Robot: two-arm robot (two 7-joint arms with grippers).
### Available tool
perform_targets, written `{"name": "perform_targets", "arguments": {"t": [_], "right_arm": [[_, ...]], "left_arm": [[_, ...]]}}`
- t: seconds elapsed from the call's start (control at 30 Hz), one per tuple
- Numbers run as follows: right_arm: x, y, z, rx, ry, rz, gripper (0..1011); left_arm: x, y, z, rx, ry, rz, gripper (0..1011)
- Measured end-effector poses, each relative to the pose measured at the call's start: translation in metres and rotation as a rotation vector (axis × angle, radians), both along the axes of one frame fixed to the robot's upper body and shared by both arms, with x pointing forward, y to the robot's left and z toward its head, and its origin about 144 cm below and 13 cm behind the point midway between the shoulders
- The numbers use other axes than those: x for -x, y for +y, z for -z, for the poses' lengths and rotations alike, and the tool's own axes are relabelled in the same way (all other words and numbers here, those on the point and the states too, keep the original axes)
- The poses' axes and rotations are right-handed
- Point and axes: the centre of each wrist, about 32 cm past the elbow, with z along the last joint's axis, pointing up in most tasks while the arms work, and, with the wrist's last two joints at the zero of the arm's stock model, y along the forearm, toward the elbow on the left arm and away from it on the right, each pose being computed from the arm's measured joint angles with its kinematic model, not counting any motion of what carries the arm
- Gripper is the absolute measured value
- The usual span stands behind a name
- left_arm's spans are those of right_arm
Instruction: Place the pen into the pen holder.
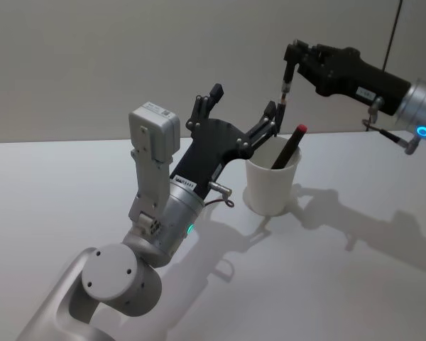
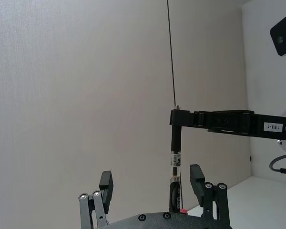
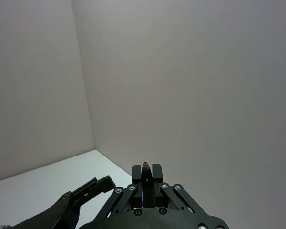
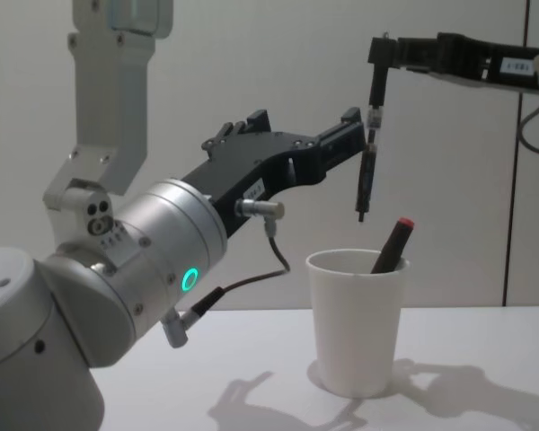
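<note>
Pen held upright over the cup

The right gripper reaches in from the right, well above the table, its jaws closed on the top end of a dark pen. The pen hangs vertical, tip up, above the rim of the pen holder and clear of it.

The pen holder, a white paper cup, stands upright on the table toward the far edge, right of centre. A second pen with a red cap already leans inside it, the cap sticking out above the rim.

The left gripper is raised beside the cup on its left, jaws spread wide and holding nothing. In the left wrist view the hanging pen shows between its two fingers.
</note>
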Motion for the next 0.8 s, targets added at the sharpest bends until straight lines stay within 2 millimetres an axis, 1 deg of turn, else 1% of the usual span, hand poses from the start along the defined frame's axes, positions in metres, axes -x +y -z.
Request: {"name": "perform_targets", "arguments": {"t": [0.8], "right_arm": [[-0.0021,-0.0041,0.0042,0.005,0.001,0.032,120]], "left_arm": [[0.0,0.0,0.0,0.0,0.0,0.0,1001]]}}
